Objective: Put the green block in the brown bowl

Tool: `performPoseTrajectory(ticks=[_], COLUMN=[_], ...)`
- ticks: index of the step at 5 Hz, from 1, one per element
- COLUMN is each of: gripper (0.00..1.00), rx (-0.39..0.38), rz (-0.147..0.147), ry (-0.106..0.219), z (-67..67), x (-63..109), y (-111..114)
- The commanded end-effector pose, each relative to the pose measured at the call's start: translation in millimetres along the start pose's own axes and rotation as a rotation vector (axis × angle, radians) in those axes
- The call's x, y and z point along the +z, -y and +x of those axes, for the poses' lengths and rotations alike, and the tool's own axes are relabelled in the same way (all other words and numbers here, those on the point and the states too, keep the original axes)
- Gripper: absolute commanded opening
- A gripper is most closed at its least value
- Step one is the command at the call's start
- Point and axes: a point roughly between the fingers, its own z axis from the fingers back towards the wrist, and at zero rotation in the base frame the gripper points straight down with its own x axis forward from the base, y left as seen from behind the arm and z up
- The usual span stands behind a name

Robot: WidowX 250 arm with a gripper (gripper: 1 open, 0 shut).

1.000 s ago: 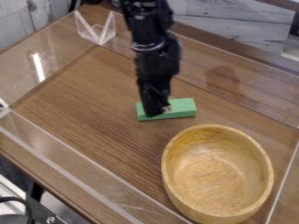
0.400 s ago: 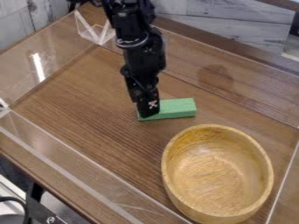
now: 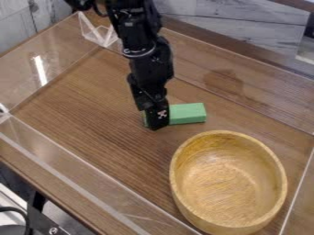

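Camera view, looking down over the wooden table (image 3: 86, 119), shows the green block (image 3: 185, 114) lying flat on the boards, just above and left of the brown bowl (image 3: 229, 188) and clear of its rim. The black gripper (image 3: 157, 119) points straight down at the block's left end, low to the table and touching or nearly touching that end; its fingers read as spread apart with that end between them, though the dark body hides the gap itself. The block looks small, rigid and light, with plain matte faces that should give decent friction, so a pinch across its short width near the middle seems the safest hold; taken at one end it could pivot or skid on the smooth wood. The bowl is empty. Compared with a second ago, the arm has shifted left off the block's top, and more of the green surface now shows to its right.
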Motion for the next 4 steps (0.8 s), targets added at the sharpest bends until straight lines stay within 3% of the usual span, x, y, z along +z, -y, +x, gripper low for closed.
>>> performPoseTrajectory(ticks=[1,3,4], gripper=[1.00,1.00,0.00], rx=[0.000,-0.016,0.043], rz=[0.037,0.040,0.049], ry=[0.045,0.052,0.056], z=[20.4,22.3,18.2], x=[6.2,-12.8,-15.8], y=[-8,-29,-25])
